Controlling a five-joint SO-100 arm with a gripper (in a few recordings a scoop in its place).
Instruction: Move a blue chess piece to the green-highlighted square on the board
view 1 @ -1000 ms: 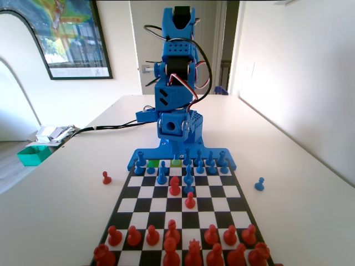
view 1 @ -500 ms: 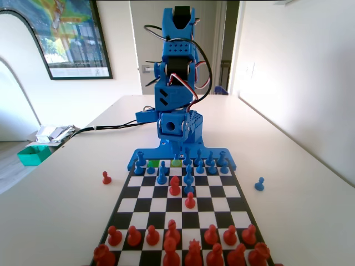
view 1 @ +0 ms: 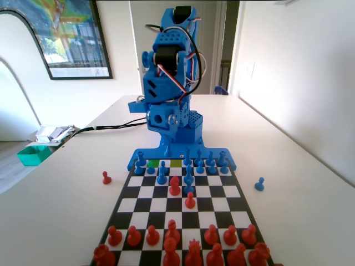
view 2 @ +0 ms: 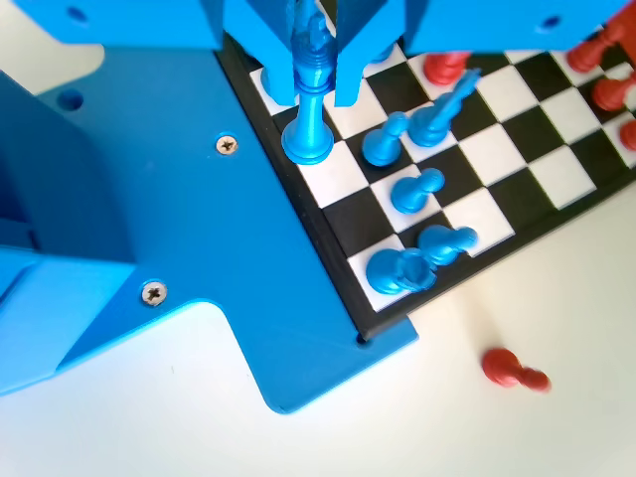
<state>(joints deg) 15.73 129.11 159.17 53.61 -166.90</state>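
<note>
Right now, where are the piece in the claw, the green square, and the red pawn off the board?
Blue piece (view 2: 309, 139), wrist view, its base.
Green square (view 1: 176, 163), fixed view, its middle.
Red pawn (view 1: 106, 178), fixed view, its body.

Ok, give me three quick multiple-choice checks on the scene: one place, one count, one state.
1. In the wrist view, the tall blue piece is:
A between the jaws
B on the table beside the board
C among the red pieces
2. Pawns on the table off the board, fixed view:
A none
B two
C four
3. The stray blue pawn is:
A lying flat
B upright
C held in the jaws
Answers: 1 A, a jaw hangs on each side of it. 2 B, one red pawn and one blue. 3 B, its round head is on top.
</note>
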